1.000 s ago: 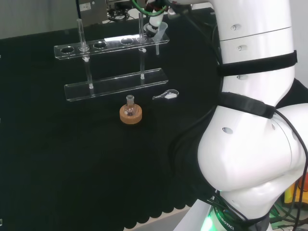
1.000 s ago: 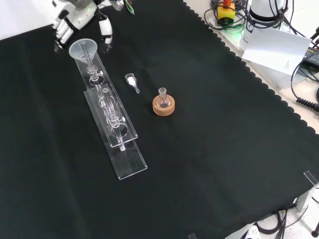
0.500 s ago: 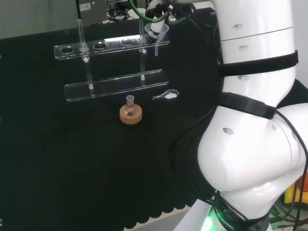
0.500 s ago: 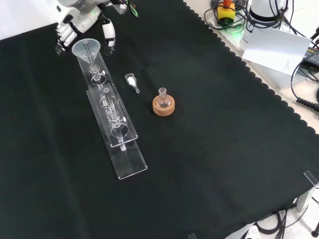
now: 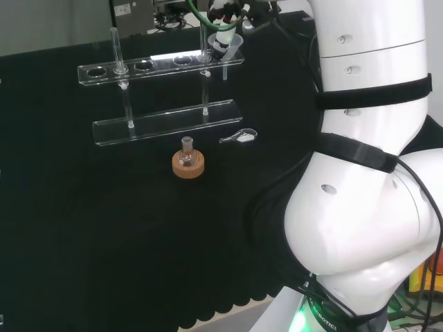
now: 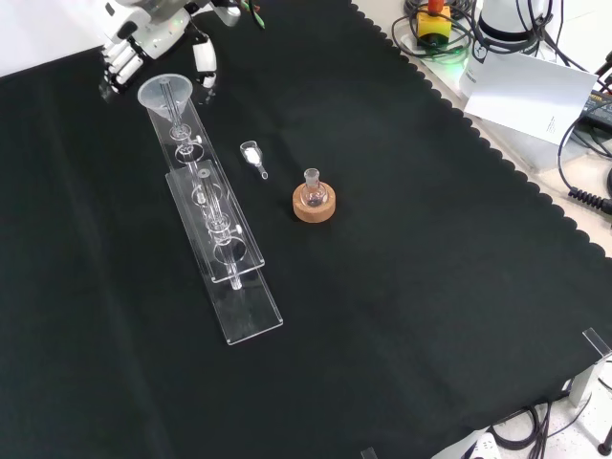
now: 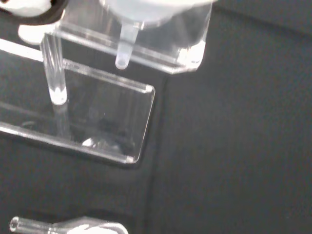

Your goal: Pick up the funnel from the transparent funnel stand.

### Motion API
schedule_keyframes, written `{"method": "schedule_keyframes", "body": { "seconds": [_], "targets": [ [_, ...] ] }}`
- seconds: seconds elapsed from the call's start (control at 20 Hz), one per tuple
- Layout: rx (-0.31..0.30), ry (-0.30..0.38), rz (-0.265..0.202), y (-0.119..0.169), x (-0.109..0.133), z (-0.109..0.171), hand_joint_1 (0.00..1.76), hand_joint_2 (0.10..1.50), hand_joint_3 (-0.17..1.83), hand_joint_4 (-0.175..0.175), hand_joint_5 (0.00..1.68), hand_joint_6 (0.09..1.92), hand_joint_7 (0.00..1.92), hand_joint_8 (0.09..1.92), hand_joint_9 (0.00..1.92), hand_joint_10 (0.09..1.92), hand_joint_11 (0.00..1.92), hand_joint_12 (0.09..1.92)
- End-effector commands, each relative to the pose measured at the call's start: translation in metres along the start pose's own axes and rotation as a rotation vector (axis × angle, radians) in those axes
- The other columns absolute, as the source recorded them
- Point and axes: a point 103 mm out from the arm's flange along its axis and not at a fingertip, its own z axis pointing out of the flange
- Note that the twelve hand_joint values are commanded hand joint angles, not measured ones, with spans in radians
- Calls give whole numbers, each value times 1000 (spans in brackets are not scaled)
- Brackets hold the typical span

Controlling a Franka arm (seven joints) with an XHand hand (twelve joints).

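Funnel [image 6: 163, 93] sits in the end hole of the transparent funnel stand [image 6: 212, 222], at the far end in the front view, cone up and stem down through the upper plate. In the head view the funnel [image 5: 231, 44] is at the right end of the stand's upper plate [image 5: 159, 66]. The wrist view shows the funnel stem [image 7: 125, 48] poking down below the clear upper plate, with the stand's lower plate [image 7: 92, 122] under it and a clear post [image 7: 53, 73] beside it.

The hand [image 6: 153, 33] is right at the funnel's end of the stand in the front view, fingers [image 6: 120, 62] on one side of the cone and the thumb [image 6: 204, 59] on the other, spread apart and pointing down. The hand is open around the funnel rim, not closed on it; whether it touches the rim cannot be told. In the head view the hand [image 5: 223, 31] is just above and behind the funnel.

On the tabletop [image 6: 402, 287], a small flask [image 6: 312, 186] stands upright on a cork ring [image 6: 314, 204] beside the stand. A small clear scoop holding white powder [image 6: 253, 156] lies between the flask and the stand.
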Motion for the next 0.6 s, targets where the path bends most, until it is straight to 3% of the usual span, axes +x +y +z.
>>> {"method": "schedule_keyframes", "body": {
  "seconds": [0.05,0.4,0.6],
  "targets": [
    [-34,-9,9,7,-1,-10,658,600,445,-61,54,87,0,252,46,855,99,1441],
    [-11,-10,-4,16,0,-6,659,602,438,-60,0,87,0,151,55,852,101,1440],
    [3,-7,-11,19,-1,-3,667,600,449,-70,39,87,36,495,225,779,110,1438]
  ]
}}
